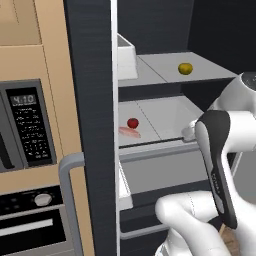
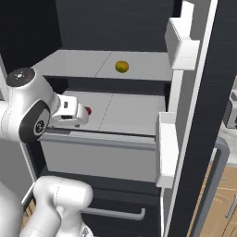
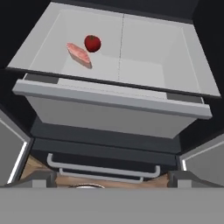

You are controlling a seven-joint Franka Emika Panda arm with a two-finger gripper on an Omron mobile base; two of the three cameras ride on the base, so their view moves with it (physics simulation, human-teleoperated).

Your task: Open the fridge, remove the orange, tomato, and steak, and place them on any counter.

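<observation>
The fridge (image 1: 95, 100) stands open, orange (image 1: 185, 68) on the upper shelf; on the lower shelf, steak (image 3: 79, 54) just beside tomato (image 3: 92, 43), far and left of the spread, empty gripper (image 2: 85, 115).

The white arm (image 2: 28, 111) is bent forward at mid height, wrist turned downward. The gripper (image 3: 112, 181) is held wide open, nothing between its 2 fingers.

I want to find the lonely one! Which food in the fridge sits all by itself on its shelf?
The orange, alone on the upper shelf. The tomato and steak lie side by side on the shelf below.
</observation>
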